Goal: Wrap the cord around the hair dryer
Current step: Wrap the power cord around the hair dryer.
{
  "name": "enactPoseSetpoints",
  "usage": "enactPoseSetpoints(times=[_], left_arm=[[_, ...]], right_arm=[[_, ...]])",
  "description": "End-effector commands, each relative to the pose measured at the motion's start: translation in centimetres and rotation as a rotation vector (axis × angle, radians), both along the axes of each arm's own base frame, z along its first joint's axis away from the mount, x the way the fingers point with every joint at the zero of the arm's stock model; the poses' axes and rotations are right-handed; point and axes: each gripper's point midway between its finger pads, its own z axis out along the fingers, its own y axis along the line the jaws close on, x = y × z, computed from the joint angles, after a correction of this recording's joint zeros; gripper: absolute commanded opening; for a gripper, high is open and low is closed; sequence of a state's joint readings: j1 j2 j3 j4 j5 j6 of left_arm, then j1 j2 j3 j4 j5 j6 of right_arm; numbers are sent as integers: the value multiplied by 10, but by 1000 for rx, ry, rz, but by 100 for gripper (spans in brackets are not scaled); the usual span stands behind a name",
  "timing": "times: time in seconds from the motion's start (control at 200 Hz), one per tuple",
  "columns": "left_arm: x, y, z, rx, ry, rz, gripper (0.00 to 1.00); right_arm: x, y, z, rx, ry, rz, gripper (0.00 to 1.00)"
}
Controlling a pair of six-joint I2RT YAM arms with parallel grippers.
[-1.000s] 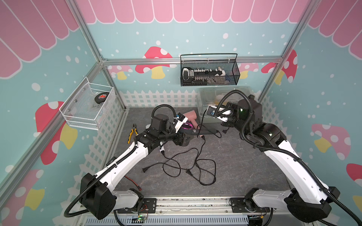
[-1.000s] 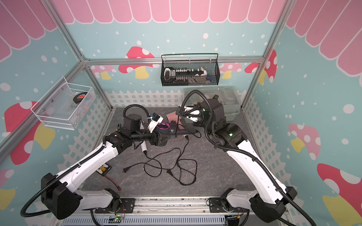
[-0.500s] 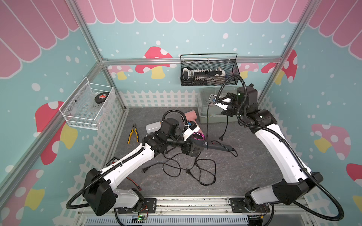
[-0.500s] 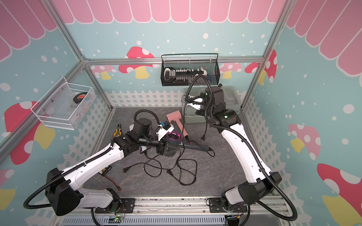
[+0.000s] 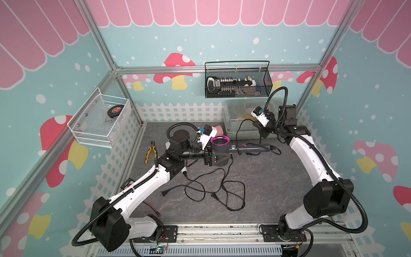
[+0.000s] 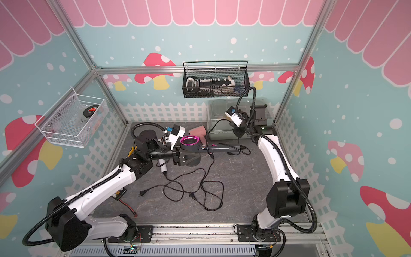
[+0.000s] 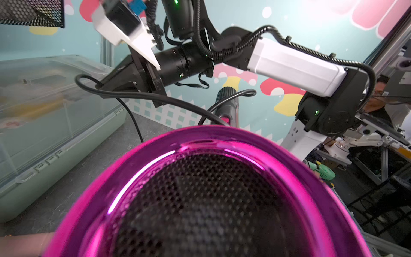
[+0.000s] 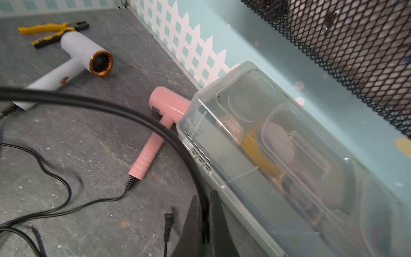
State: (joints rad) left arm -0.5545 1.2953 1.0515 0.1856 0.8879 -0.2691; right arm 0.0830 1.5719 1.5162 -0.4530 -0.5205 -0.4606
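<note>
The black hair dryer (image 5: pixel 219 155) with a magenta ring (image 6: pixel 189 140) hangs above the mat, handle (image 5: pixel 249 148) pointing right. My left gripper (image 5: pixel 211 154) is clamped wide on its barrel; the left wrist view shows only the ring and mesh (image 7: pixel 200 189), so the jaws are hidden. Its black cord (image 5: pixel 238 131) loops round the handle and arcs up to my right gripper (image 5: pixel 263 133), which is shut on it in front of the clear box. In the right wrist view the cord (image 8: pixel 133 115) runs down between the closed fingers (image 8: pixel 191 227).
A pink hair dryer (image 8: pixel 165 109) lies against the clear plastic box (image 5: pixel 240 111) at the back. A white hair dryer (image 8: pixel 84 52) and yellow pliers (image 5: pixel 151 153) lie at the left. Loose cords (image 5: pixel 222 191) sprawl on the mat. A black mesh basket (image 5: pixel 238 82) hangs on the back wall.
My right gripper has drawn the cord down and to the back right, away from the dryer. The left gripper has shifted the dryer right, its handle now pointing right.
</note>
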Motion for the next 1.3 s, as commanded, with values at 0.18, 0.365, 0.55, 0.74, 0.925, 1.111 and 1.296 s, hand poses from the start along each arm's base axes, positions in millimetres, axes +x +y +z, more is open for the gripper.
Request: enactPoseSetpoints(times=[0.18, 0.365, 0.55, 0.74, 0.925, 1.111, 1.296], left_arm=[[-9, 10, 62, -171, -132, -27, 0], [11, 19, 71, -226, -133, 58, 0], [34, 28, 74, -265, -116, 136, 0], [58, 32, 80, -306, -109, 192, 0], [81, 37, 87, -336, -116, 270, 0], [92, 47, 93, -369, -121, 313, 0], [101, 59, 94, -384, -121, 362, 0]], right_arm=[[2, 10, -12, 330, 150, 55, 0], [-4, 17, -33, 469, 219, 37, 0], [-23, 22, -51, 533, 244, 17, 0], [-49, 49, -70, 472, 259, 37, 0], [-80, 86, -101, 294, 273, 91, 0], [-100, 96, -117, 256, 266, 95, 0], [-115, 105, -125, 213, 273, 125, 0]])
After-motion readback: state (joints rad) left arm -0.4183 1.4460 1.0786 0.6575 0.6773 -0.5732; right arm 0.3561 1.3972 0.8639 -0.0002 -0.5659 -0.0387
